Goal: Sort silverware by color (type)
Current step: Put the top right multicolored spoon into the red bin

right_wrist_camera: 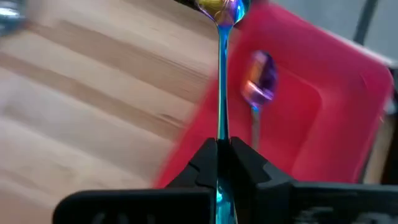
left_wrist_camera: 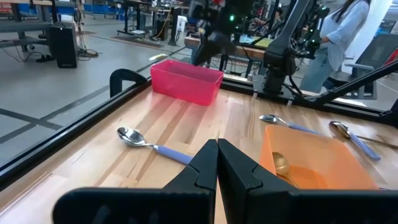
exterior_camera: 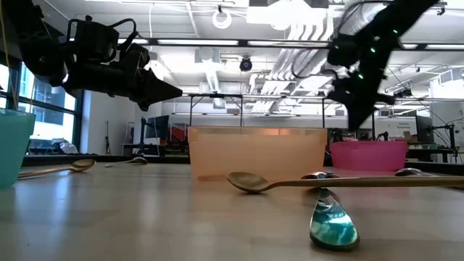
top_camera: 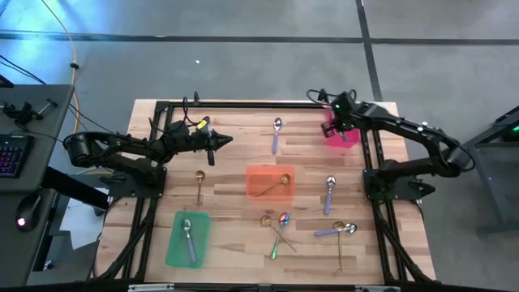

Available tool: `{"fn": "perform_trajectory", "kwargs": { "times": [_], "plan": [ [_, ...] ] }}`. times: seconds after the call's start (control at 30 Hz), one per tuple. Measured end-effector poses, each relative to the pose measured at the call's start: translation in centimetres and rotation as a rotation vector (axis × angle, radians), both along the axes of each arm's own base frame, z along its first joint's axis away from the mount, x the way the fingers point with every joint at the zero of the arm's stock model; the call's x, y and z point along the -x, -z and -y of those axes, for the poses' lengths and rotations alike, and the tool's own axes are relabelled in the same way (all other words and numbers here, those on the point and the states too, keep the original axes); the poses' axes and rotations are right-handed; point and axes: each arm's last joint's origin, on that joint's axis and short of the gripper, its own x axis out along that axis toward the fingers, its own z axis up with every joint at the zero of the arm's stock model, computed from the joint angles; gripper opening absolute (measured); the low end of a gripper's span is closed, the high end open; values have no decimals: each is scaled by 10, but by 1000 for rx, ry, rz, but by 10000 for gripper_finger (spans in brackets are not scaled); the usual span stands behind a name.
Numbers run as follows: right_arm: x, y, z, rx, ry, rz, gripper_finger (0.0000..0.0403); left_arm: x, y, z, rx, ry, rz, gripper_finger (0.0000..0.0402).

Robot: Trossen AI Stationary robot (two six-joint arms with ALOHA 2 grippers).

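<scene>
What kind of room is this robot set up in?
Likely a robotics lab or workshop: a bare concrete floor, exposed ceiling ducts, more workbenches behind, and a keyboard on a side desk.

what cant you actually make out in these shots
- Right claw shut on an iridescent spoon over the pink tray: the handle's lower end is hidden between the fingers in the right wrist view.
- Pink tray's contents: its wall hides them in the low view.
- Spoon in the orange tray: partly hidden by the left claw in the left wrist view.
</scene>
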Motion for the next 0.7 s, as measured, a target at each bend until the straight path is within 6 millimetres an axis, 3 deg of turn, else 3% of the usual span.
{"fn": "perform_trajectory", "kwargs": {
  "times": [0.3,0.57,0.7],
  "plan": [
    [27,34,-1,-16,85,-24,1,0,0,0,-6,-3,-1,0],
    [34,44,1,-12,99,-20,2,0,0,0,-16,-5,-4,0],
    [34,44,1,-21,96,-7,27,0,0,0,-15,-5,-4,0]
  ]
}}
